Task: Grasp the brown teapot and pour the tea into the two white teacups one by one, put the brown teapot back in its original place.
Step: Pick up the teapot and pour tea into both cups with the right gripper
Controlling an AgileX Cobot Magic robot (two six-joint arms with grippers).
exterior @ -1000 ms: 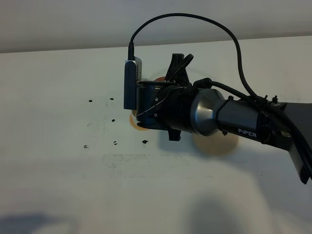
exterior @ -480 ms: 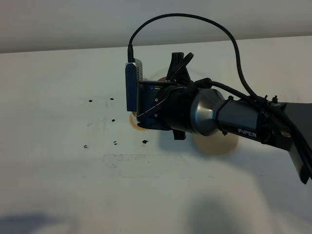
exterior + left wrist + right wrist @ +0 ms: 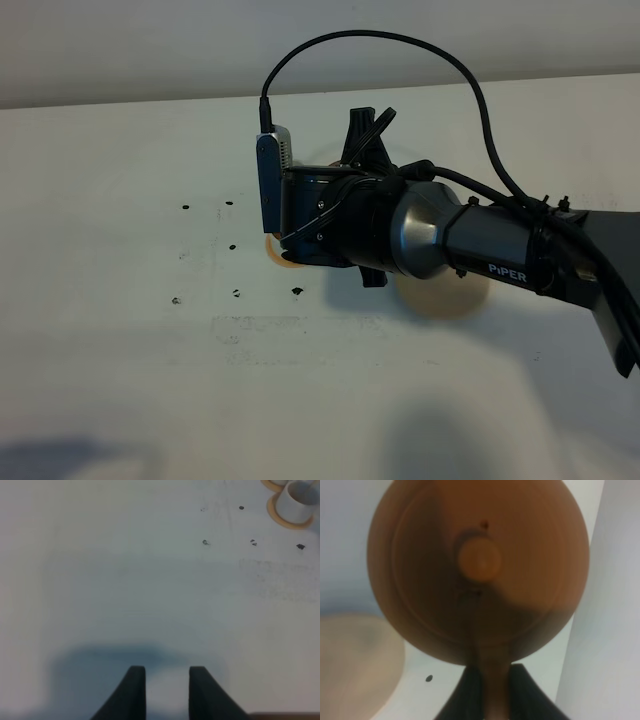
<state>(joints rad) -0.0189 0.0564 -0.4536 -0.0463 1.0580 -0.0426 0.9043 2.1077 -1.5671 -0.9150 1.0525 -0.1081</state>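
In the right wrist view the brown teapot (image 3: 480,570) fills the frame from above, its knobbed lid in the middle. My right gripper (image 3: 490,695) is shut on its loop handle and holds it above the table. The pale-beige coaster (image 3: 355,665) lies beside and below it, and also shows in the exterior view (image 3: 450,295). The right arm's wrist (image 3: 340,215) hides the teapot and cups in the exterior view. One white teacup (image 3: 299,500) stands on an orange-tan disc (image 3: 280,517); the rim of a second (image 3: 280,482) just shows. My left gripper (image 3: 167,690) is open and empty over bare table. No tea is visible.
Several small dark specks (image 3: 235,293) dot the white table left of the arm. An orange-tan disc's edge (image 3: 273,250) peeks out under the right wrist. The table's back edge meets a wall (image 3: 150,50).
The right wrist has turned slightly, and its camera and cable have shifted a little. Otherwise nothing has visibly moved.
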